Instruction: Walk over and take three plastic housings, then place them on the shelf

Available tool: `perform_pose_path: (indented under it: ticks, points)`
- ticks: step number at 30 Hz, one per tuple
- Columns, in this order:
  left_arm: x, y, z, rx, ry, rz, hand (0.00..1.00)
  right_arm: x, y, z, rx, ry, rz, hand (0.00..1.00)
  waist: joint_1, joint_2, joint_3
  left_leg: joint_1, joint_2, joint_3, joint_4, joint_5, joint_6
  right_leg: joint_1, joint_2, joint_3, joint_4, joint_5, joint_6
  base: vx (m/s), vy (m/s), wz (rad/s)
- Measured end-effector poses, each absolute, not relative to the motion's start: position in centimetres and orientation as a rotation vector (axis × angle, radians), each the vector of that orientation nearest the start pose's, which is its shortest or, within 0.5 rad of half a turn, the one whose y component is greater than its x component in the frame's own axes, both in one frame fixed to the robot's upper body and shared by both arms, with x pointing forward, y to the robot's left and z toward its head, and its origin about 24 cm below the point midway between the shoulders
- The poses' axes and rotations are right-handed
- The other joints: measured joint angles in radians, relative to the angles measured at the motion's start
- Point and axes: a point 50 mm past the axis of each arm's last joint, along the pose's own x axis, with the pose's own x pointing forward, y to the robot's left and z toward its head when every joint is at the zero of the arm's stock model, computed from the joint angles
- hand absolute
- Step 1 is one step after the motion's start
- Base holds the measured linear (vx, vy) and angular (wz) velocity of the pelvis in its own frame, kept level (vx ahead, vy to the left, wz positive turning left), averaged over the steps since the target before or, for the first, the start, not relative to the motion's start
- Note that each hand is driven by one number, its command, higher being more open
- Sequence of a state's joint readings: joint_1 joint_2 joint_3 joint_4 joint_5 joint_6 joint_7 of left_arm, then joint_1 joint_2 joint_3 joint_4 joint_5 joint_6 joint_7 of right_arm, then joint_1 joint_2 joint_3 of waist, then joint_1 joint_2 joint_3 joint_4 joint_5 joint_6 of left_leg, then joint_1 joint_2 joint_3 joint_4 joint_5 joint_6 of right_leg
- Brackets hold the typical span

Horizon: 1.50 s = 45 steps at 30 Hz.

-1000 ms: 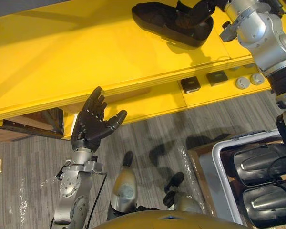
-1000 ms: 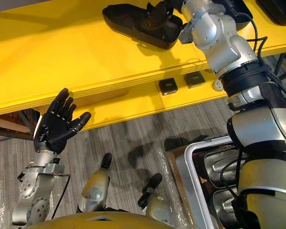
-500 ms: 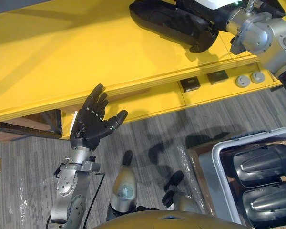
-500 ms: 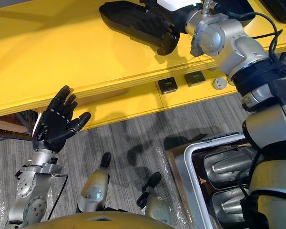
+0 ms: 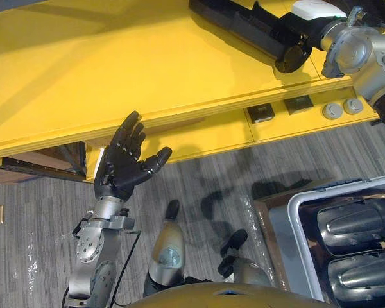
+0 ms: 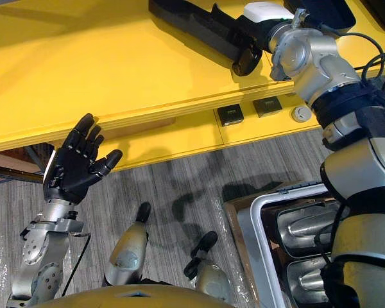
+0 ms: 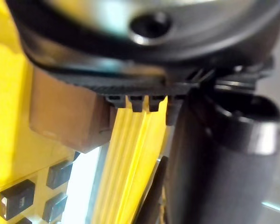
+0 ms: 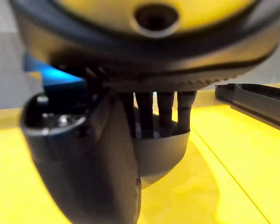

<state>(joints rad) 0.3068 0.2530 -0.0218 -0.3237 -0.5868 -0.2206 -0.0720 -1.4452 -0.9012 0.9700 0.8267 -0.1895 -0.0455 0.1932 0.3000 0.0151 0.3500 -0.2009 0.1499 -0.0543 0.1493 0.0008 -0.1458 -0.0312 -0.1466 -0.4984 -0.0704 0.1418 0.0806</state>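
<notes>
**Left eye view.** A long black plastic housing [image 5: 240, 24] is slanted across the flat yellow shelf [image 5: 83, 64] at 1 o'clock. The right robot hand [image 5: 287, 31], entering from 2 o'clock, is at the housing's near end. The left robot hand [image 5: 120, 168] is raised at 8 o'clock before the shelf's front edge, well apart from the housing. Its fingers are straight and spread, and it holds nothing. At 4 o'clock a grey plastic bin [image 5: 295, 215] holds dark glossy housings [image 5: 353, 224].

**Right eye view.** Small black square parts [image 6: 230, 115] and a round grey part [image 6: 301, 113] sit on a lower yellow ledge [image 6: 173, 138] at 3 o'clock.

**Left wrist view.** Past the left robot hand show the shelf's layered edge and a brown block [image 7: 65, 112].

**Right wrist view.** The fingers [image 8: 158, 107] of the right robot hand reach over the housing's rim, with the thumb by its outer wall; the hand is closing but not yet gripping it. Whether the housing touches the shelf cannot be told. A second black housing [image 8: 256, 100] lies on the shelf near the hand.
</notes>
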Motion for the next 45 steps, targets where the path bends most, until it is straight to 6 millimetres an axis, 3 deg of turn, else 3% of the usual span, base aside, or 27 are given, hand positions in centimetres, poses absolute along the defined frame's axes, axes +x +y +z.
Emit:
perform_pose_path:
  ticks: [8,13,24,33,45]
  points:
    - [19.0,19.4,8.3,-0.332,-0.271,-0.059,1.00,40.1,-20.7,31.4,-1.553,-0.256,0.058,0.00,-0.002,0.000,0.000,0.000,-0.002,-0.006,-0.008,0.007,-0.001,0.001,-0.001,-0.011,0.002,-0.001,-0.001,-0.01,0.010,0.02]
    - [18.9,19.2,9.3,-0.334,-0.315,-0.076,1.00,40.1,-20.8,31.5,-1.546,-0.270,0.039,0.00,-0.001,0.000,0.000,0.001,-0.003,-0.009,-0.016,0.012,-0.001,0.000,-0.002,-0.017,0.002,-0.001,-0.001,0.00,0.005,0.02]
    - [19.0,18.9,9.2,-0.341,-0.311,-0.081,1.00,40.4,-20.2,30.7,-1.576,-0.282,0.006,0.00,-0.005,0.001,0.000,0.004,-0.002,-0.007,-0.016,0.012,-0.001,0.001,-0.003,-0.016,0.002,-0.002,-0.002,0.00,0.000,0.00]
    - [19.0,17.4,8.7,-0.381,-0.279,-0.111,1.00,41.2,-18.7,27.9,-1.555,-0.306,-0.117,0.00,-0.009,0.010,0.001,0.007,-0.003,-0.003,-0.017,0.015,0.000,-0.006,-0.006,-0.013,0.016,-0.006,-0.006,0.00,0.000,0.00]
    - [19.0,16.2,8.3,-0.453,-0.259,-0.071,1.00,41.2,-16.8,27.0,-1.528,-0.342,-0.214,0.00,-0.028,0.037,0.001,0.007,-0.003,0.004,-0.018,0.016,0.000,-0.015,-0.010,-0.005,0.021,-0.005,-0.006,0.00,0.000,-0.01]
